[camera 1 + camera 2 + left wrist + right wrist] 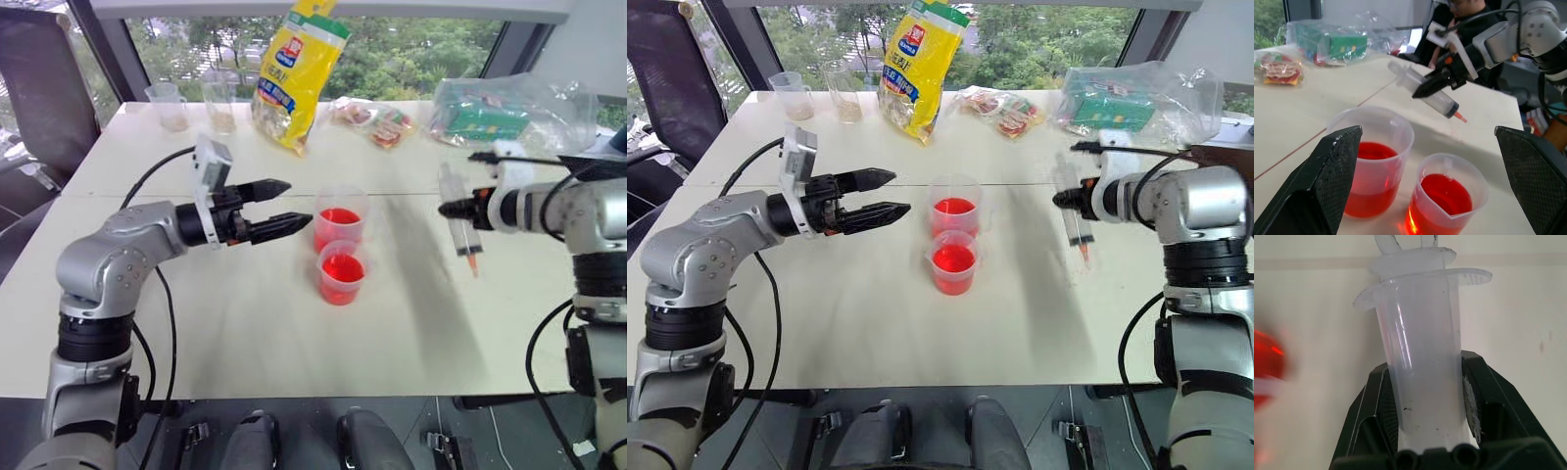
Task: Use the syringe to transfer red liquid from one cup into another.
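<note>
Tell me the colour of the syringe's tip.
Orange-red, on the syringe tip; the left wrist view shows it best.

Syringe (458, 223): large clear plastic barrel, white plunger pushed in, short orange-red tip pointing down toward the worktop, barrel slightly tilted, no red visible in the barrel. It is off the surface, clamped at mid-barrel in the right end effector (451, 209), well to the right of the cups. Two clear plastic cups sit mid-worktop, touching or nearly so, one behind the other. Far cup (340, 217) is taller and roughly half full of red liquid (339, 216). Near cup (342, 272) is shorter with a pour spout and holds bright red translucent liquid about halfway up. Both upright.
</note>
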### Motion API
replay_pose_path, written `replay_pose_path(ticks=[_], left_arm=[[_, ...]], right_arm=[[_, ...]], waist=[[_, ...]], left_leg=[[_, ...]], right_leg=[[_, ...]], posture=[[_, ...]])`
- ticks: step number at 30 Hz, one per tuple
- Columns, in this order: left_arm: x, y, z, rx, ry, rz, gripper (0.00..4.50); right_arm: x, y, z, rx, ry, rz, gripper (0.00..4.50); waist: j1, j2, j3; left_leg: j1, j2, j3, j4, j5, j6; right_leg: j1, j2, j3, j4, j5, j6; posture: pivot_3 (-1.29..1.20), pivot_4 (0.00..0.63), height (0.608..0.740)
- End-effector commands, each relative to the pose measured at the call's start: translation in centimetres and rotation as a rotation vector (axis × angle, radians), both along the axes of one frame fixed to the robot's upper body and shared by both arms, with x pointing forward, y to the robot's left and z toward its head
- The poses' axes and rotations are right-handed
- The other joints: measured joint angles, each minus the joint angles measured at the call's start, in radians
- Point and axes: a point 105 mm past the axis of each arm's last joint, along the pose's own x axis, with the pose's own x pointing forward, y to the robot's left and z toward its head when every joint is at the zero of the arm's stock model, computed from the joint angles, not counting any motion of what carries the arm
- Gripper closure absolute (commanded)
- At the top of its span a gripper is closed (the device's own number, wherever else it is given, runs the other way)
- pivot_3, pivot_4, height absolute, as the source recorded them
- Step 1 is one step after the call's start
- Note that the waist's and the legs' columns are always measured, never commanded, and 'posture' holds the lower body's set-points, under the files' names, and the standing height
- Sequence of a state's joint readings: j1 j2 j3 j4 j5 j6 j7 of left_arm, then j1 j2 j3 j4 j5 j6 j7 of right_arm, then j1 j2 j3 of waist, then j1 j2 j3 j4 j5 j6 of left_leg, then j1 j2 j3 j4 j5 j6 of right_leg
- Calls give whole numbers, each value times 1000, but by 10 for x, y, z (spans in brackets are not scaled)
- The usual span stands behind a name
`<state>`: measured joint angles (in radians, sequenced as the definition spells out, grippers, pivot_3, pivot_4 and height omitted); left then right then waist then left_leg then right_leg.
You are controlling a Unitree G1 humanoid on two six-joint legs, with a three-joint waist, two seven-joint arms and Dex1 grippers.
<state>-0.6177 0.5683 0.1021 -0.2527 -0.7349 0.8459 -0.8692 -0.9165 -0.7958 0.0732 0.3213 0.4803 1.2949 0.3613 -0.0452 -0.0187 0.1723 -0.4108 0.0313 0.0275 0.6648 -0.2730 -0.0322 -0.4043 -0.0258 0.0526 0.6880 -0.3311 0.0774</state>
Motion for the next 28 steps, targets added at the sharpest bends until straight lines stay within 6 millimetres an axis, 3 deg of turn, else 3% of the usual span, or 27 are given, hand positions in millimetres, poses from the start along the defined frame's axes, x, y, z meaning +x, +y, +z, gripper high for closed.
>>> replay_pose_path(ticks=[1, 4, 10, 11, 17, 21, 25, 28], left_arm=[[-6, 5, 9, 0, -55, 19, 29], [-8, 6, 9, -4, -52, 31, 29], [-12, 8, 6, -7, -52, 57, 0], [-12, 9, 6, -9, -56, 61, 0], [-12, 18, 5, 9, -69, 104, 0], [-18, 27, 2, 45, -42, 107, 0], [-24, 33, -2, 95, -18, 100, 0], [-29, 36, -3, 111, 3, 92, 0]], right_arm=[[8, -2, 0, -26, -10, -9, 3111], [9, 6, -10, -22, 21, 22, 3111], [9, 13, -13, -13, 24, 56, 170], [9, 13, -12, -14, 19, 59, 34], [-6, 29, 34, -141, -202, 363, 34], [-52, 48, 69, -195, -326, 705, 34], [-89, 48, 80, -218, -338, 895, 34], [-104, 39, 82, -222, -332, 931, 34]], waist=[[1, 0, 0], [3, 0, 0], [3, 0, 0], [3, 0, 0], [9, 0, 0], [10, 0, 0], [9, 0, 0], [9, 0, 0]], left_leg=[[0, 0, 0, 0, 0, 0], [0, 0, 0, 0, 0, 0], [0, 0, 0, 0, 0, 0], [0, 0, 0, 0, 0, 0], [-1, 0, -1, 0, -1, 1], [-1, 0, -1, -1, -1, 1], [0, 0, -1, -1, -1, 1], [3, 0, -2, -1, -1, 2]], right_leg=[[0, 0, 0, 0, 0, 0], [0, 0, 0, 0, 0, 0], [0, 0, 0, 0, 0, 0], [0, 0, 0, 0, 0, 0], [0, -1, -1, -2, 0, 0], [0, 0, -1, -3, 0, 0], [2, -1, -2, -3, 0, 0], [7, -1, -2, -5, 0, 0]], posture=[[0, 150, 740], [0, 150, 740], [0, 150, 740], [0, 150, 740], [0, 150, 740], [0, 150, 740], [0, 150, 740], [0, 150, 740]])
